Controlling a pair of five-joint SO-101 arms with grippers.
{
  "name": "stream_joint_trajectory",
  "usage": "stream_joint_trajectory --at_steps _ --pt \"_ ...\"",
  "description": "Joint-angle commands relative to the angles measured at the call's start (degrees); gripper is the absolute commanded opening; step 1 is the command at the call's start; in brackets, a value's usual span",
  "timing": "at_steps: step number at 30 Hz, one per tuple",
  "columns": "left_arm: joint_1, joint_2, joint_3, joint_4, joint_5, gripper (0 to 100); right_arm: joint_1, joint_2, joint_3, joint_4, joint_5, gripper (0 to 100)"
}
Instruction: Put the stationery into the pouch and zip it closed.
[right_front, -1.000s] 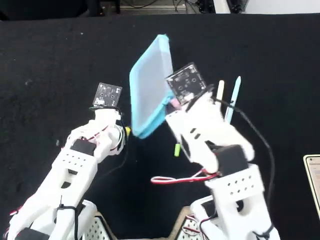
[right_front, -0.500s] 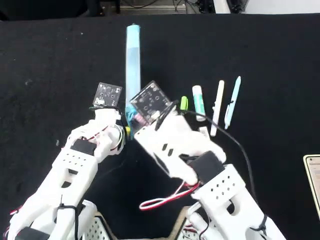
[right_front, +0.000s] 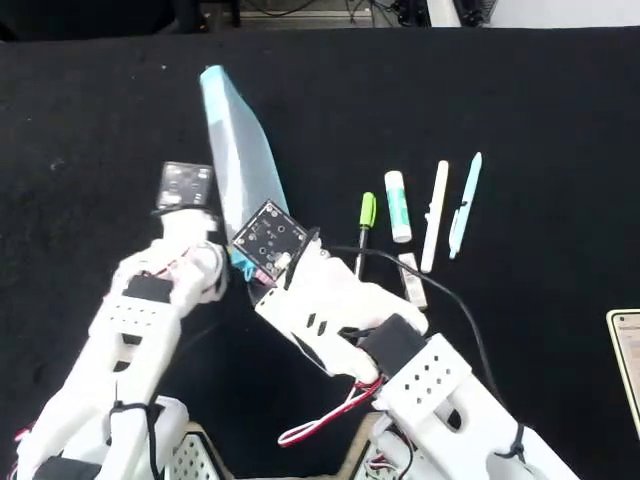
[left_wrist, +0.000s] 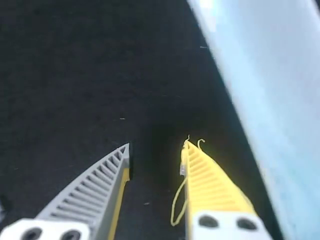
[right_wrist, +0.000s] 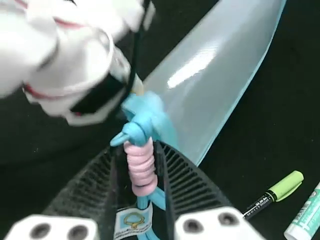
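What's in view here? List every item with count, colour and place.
pouch: one, pale blue, held tilted above the table
marker: one, green cap, right of the pouch
tube: one, white and green, beside the marker
cream pen: one, right of the tube
pale blue pen: one, rightmost
white stick: one, small, nearer the arms
card: one, pale, right edge
table: black
right gripper: jaws shut on the pouch's pink pull
left gripper: jaws open, empty, beside the pouch

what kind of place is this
Likely a robotics lab bench: two white robot arms share a black table, pens lie in a neat row, and the right hand holds a blue pouch by its pull.
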Motion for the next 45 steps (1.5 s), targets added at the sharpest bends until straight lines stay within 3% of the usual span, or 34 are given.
stream_joint_trajectory --at_steps 1,8,13,20,31,45 --pt "-2.77 -0.62 -2.07 -0.35 0.26 17 1.05 -1.45 -0.4 -0.88 0.09 1.1" --pt "-3.21 -1.05 -3.03 0.97 0.0 17 7.21 -1.45 -0.22 4.92 4.31 1.1" --pt "-2.59 -6.95 -9.45 16.35 -0.18 17 7.21 -1.45 -0.13 5.89 6.15 1.1" --pt "-2.42 -19.87 -10.51 25.67 -10.2 17 7.21 -1.45 3.91 1.32 6.07 1.1" --pt "5.32 -34.9 -10.86 39.12 -22.15 17 7.21 -1.45 6.11 -1.32 6.07 1.1" --pt "6.64 -37.45 -10.33 39.21 -22.95 17 7.21 -1.45 6.29 -1.32 6.07 1.1"
